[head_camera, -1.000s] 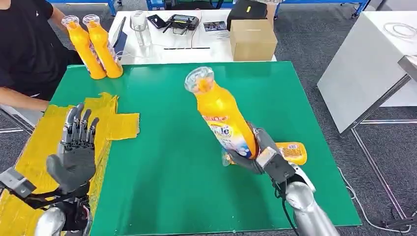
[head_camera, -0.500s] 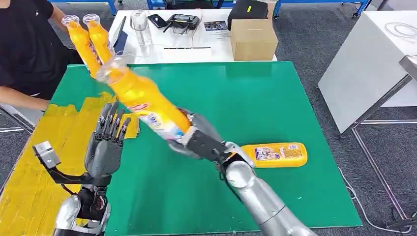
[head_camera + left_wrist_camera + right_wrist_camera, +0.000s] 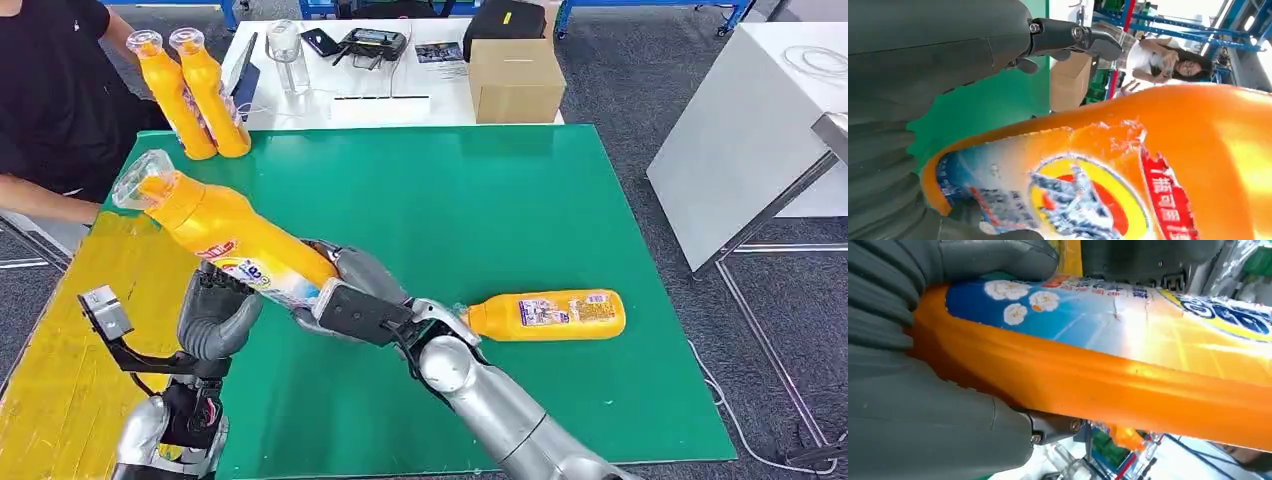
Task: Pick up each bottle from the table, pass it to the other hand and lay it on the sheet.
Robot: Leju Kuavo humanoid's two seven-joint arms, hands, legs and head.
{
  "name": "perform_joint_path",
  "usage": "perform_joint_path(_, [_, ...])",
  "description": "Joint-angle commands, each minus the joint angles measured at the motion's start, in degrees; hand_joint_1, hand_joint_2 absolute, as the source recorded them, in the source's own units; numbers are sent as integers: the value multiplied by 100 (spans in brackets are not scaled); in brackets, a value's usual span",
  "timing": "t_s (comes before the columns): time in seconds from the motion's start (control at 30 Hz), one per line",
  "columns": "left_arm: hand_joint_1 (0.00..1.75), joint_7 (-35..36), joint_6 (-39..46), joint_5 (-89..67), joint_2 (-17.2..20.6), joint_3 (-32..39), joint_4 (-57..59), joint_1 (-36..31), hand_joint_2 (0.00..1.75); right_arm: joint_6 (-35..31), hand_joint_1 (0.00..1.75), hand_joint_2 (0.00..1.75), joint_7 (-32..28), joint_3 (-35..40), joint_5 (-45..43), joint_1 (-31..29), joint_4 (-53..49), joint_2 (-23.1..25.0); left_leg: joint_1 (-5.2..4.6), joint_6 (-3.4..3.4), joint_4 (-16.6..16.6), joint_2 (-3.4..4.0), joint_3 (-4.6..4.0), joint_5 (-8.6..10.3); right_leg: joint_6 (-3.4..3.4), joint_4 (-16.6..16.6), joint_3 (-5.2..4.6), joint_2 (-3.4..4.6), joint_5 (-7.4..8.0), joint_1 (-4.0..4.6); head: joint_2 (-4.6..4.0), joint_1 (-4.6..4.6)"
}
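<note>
Green table (image 3: 560, 220) carries a yellow sheet (image 3: 60, 360) along its left edge. Right hand (image 3: 345, 295) grips the base of an orange bottle (image 3: 225, 232), tilted, cap toward the far-left corner, above the sheet's inner edge. Left hand (image 3: 215, 315) has its fingers open against the bottle's label. Second bottle (image 3: 545, 314) lies flat near the right edge. Two bottles (image 3: 192, 92) stand at the far-left corner.
</note>
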Motion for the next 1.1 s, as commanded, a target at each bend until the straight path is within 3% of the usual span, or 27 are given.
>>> perform_joint_path(0.03, [0, -36, 49, -54, 45, -55, 255, -128, 175, -14, 175, 175, 12, 684, -23, -204, 352, -47, 2, 0, -7, -2, 23, -7, -4, -7, 22, 1, -6, 3, 0, -2])
perform_joint_path(0.77, [3, 12, -162, 101, 154, -200, 82, -46, 175, -227, 175, 175, -121, 932, 72, 13, 1316, 70, 1, 0, -4, -20, 15, -3, -3, -5, 17, -14, -5, 3, 0, 0])
perform_joint_path(0.8, [66, 10, -163, 99, 163, -198, 90, -59, 175, -217, 175, 175, -120, 934, 78, 0, 1323, 71, 1, 0, -4, -19, 9, -1, -3, -4, 11, -13, -3, 2, 0, 0])
perform_joint_path(0.83, [152, 10, -163, 99, 163, -198, 90, -59, 175, -217, 175, 175, -120, 934, 78, 0, 1323, 71, 1, 0, -3, -20, 8, 0, -2, -4, 10, -14, -3, 3, 0, 0])
perform_joint_path(0.87, [175, 2, -168, 91, 166, -200, 89, -71, 175, -215, 175, 175, -120, 928, 80, -12, 1333, 68, 1, 0, -3, -21, 10, -1, -3, -4, 12, -15, -4, 3, 0, 0])
perform_joint_path(1.1, [175, -63, -192, 11, 167, -257, 49, -58, 175, -200, 175, 175, -130, 932, 99, 5, 1330, 29, 1, 1, -4, -24, 10, -3, -2, -5, 15, -18, -6, 2, 0, 0])
